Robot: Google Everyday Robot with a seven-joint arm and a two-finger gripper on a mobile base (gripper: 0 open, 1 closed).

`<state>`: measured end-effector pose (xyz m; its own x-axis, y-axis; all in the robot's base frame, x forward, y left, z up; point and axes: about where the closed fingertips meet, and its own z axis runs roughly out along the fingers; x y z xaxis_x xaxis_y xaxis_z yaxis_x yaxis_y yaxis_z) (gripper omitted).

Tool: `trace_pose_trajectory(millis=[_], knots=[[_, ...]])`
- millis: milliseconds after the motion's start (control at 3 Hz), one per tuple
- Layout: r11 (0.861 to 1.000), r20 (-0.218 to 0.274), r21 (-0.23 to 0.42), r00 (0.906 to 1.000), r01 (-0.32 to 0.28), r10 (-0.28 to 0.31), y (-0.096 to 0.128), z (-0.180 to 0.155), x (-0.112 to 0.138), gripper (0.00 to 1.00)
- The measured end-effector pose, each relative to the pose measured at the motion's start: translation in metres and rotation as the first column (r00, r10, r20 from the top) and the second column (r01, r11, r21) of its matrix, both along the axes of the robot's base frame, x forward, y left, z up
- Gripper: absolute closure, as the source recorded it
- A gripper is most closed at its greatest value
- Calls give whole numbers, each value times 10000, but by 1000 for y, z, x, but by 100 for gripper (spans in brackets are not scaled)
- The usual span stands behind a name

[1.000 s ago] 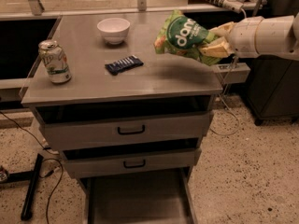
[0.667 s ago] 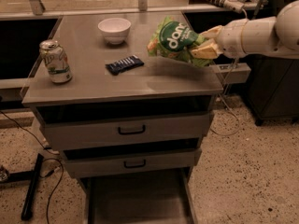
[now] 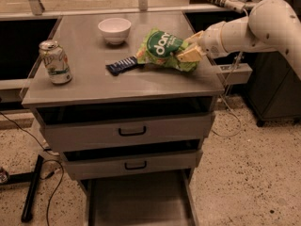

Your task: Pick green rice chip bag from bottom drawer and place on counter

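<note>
The green rice chip bag (image 3: 162, 48) lies on the counter (image 3: 94, 84), right of centre, its dark green circle with white lettering facing up. My gripper (image 3: 187, 54) reaches in from the right on the white arm and is shut on the bag's right end, low over the counter. The bag's left edge is close to the small dark blue wrapper (image 3: 121, 65). The bottom drawer (image 3: 141, 201) stands pulled open below, and its flat floor shows nothing on it.
A green-white soda can (image 3: 55, 61) stands at the counter's left edge. A white bowl (image 3: 114, 30) sits at the back. Two grey drawers with black handles (image 3: 132, 132) are slightly open. A black stand leg and cables lie on the floor at left.
My gripper has carried the bag left and down, from above the counter's right edge to resting on the counter near the blue wrapper.
</note>
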<state>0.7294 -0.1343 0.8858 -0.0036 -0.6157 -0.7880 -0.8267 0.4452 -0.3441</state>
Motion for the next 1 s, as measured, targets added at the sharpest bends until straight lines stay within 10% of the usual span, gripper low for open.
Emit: trace_pose_trajectory(millis=[1000], knots=[[10000,-17,-1,10000,-33,33,2,0,0,35]])
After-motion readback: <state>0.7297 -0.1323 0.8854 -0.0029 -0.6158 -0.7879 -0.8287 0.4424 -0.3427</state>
